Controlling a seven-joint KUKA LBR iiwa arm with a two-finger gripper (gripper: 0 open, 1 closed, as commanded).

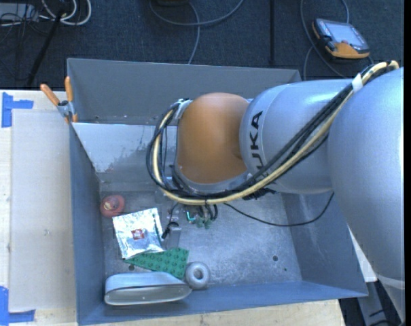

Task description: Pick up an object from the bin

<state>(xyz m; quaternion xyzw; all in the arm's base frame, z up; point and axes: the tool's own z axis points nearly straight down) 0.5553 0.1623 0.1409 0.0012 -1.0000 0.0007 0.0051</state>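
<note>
Jaws down in the grey metal bin (pixel 314 263), mid-floor. Just left of them lies the crinkled silver foil packet (pixel 138 233), and further left the small pink round cap (pixel 112 204). In front of the jaws is the flat green mesh sheet (pixel 161 260), with the grey metal ring (pixel 197 274) at its right end. The long pale oval tray (pixel 145 291) sits against the front wall.

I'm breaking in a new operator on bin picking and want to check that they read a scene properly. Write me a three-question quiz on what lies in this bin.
1. True or false: the green flat piece lies alone against the back wall of the bin.
2. Which thing lies nearest the gripper? A) silvery foil packet B) pink round thing C) grey oblong thing
3. What colour is the cover on the arm's wrist?

Key: 1 false, it lies near the front, next to the silvery foil packet. 2 A. 3 orange.
</note>
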